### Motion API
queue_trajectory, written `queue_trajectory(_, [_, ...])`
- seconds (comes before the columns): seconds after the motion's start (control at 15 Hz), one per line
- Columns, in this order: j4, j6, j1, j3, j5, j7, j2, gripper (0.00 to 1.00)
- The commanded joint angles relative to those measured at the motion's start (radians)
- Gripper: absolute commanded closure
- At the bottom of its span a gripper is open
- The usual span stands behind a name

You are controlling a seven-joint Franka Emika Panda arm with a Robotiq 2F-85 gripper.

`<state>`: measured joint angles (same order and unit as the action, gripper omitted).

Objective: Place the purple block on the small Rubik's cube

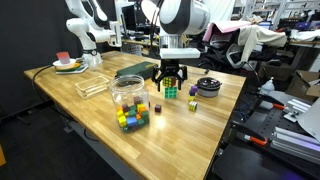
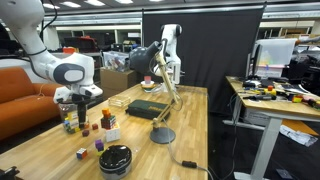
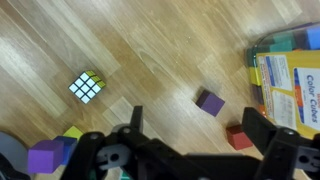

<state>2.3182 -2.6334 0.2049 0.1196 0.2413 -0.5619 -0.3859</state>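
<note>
In the wrist view the purple block lies on the wooden table, with a small dark red block close beside it. The small Rubik's cube sits apart on bare wood, well to the block's left; it also shows in both exterior views. My gripper is open and empty and hovers above the table, with the purple block just beyond its fingertips in the wrist view. It also shows in both exterior views.
A clear jar of coloured blocks stands close to the red block. The larger Rubik's cube sits to one side of the gripper. A black pot lies beyond it, with a purple and yellow piece beside it. A wooden crate lies further along the table.
</note>
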Motion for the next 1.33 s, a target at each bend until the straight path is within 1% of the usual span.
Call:
queue_trajectory(0.0, [-0.005,-0.129,0.076,-0.045,0.004,-0.154,-0.070,0.00])
queue_trajectory(0.13, [-0.015,-0.181,0.115,-0.051,0.016,-0.244,-0.123,0.00])
queue_trajectory(0.33, [-0.030,-0.222,0.183,-0.078,0.005,-0.363,-0.181,0.00])
queue_trajectory(0.47, [-0.037,-0.232,0.221,-0.107,-0.007,-0.428,-0.197,0.00])
queue_trajectory(0.67, [-0.044,-0.243,0.257,-0.151,-0.025,-0.496,-0.195,0.00])
queue_trajectory(0.8, [-0.056,-0.243,0.266,-0.166,-0.039,-0.521,-0.198,0.00])
queue_trajectory(0.93, [-0.071,-0.237,0.266,-0.166,-0.048,-0.538,-0.208,0.00])
queue_trajectory(1.2, [-0.089,-0.244,0.240,-0.142,-0.045,-0.542,-0.230,0.00])
queue_trajectory(1.27, [-0.095,-0.244,0.242,-0.145,-0.048,-0.542,-0.234,0.00])
